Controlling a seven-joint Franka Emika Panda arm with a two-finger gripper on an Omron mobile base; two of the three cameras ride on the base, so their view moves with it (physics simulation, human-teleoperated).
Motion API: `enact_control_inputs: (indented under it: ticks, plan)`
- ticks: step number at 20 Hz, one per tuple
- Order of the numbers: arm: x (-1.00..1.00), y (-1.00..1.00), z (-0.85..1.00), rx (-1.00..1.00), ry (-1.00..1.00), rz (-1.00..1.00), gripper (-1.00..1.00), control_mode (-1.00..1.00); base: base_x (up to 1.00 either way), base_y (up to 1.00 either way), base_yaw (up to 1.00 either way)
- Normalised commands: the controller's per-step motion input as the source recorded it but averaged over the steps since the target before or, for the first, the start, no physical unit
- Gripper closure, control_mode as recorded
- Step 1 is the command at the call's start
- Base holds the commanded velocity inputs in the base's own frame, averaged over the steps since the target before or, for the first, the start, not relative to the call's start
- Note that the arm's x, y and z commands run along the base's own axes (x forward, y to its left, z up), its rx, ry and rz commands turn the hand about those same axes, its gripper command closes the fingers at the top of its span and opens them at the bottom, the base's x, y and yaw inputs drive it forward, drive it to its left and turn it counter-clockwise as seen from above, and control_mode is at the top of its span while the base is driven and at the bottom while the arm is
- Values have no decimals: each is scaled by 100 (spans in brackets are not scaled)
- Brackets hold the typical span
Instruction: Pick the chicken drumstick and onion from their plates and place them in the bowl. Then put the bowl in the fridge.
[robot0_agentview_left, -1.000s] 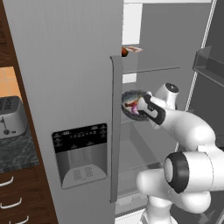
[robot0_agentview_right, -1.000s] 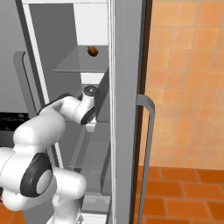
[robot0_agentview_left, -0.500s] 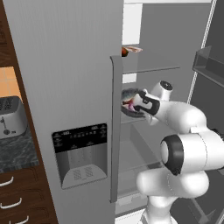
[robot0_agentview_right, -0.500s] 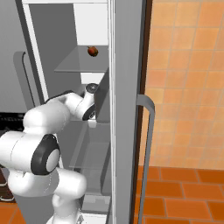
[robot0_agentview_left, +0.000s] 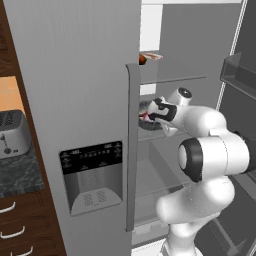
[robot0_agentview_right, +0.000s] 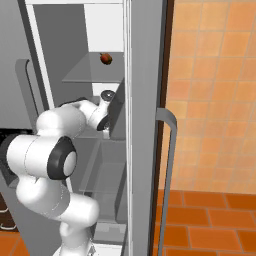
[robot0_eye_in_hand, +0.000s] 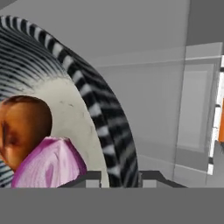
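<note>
Your hand (robot0_agentview_left: 150, 114) sits at mid-height in the left base view, just right of the fridge (robot0_agentview_left: 75, 100) door's long handle, reaching in over a middle shelf (robot0_agentview_left: 165, 137). The bowl (robot0_eye_in_hand: 103, 118) is right at the fingertips: in the hand view its striped dark rim arcs from the upper left down to the bottom centre, straddled by the two dark tips. Inside it, at the lower left of that frame, the onion (robot0_eye_in_hand: 50, 164) lies against the chicken drumstick (robot0_eye_in_hand: 22, 129), so both foods are loaded.

The jaws stand narrow, close on either side of the rim. Whether they pinch it or have just let go, you cannot tell from these frames.

The step in hand looks like the release on the shelf. To do it well, make sure the bowl's base rests flat on the shelf before you spread the jaws further; in the left base view the bowl (robot0_agentview_left: 150, 122) appears at shelf level but its underside is hidden. Open only enough to clear the rim on both sides, then draw back along the line of the fingers, not sideways, so a tip does not drag the rim and tip the bowl. Mind the door edge at centre of the right base view as the arm comes out.
</note>
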Motion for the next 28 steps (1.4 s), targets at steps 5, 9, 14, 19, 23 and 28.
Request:
enact_control_inputs:
  ticks: [5, 9, 14, 19, 23, 28]
  plan:
    - [1, 0, -9, 0, -17, 0, -100, -100, 0, 0, 0]
    - [-25, 0, 0, 0, -30, 0, -100, -100, 0, 0, 0]
    - [-46, 0, 49, -2, -20, -3, -100, -100, 0, 0, 0]
    - [-88, 3, 61, -3, -4, -11, -100, -100, 0, 0, 0]
    - [-88, 0, 91, -3, 0, -22, -100, -100, 0, 0, 0]
    - [-62, 0, 77, 0, 7, -5, -100, -100, 0, 0, 0]
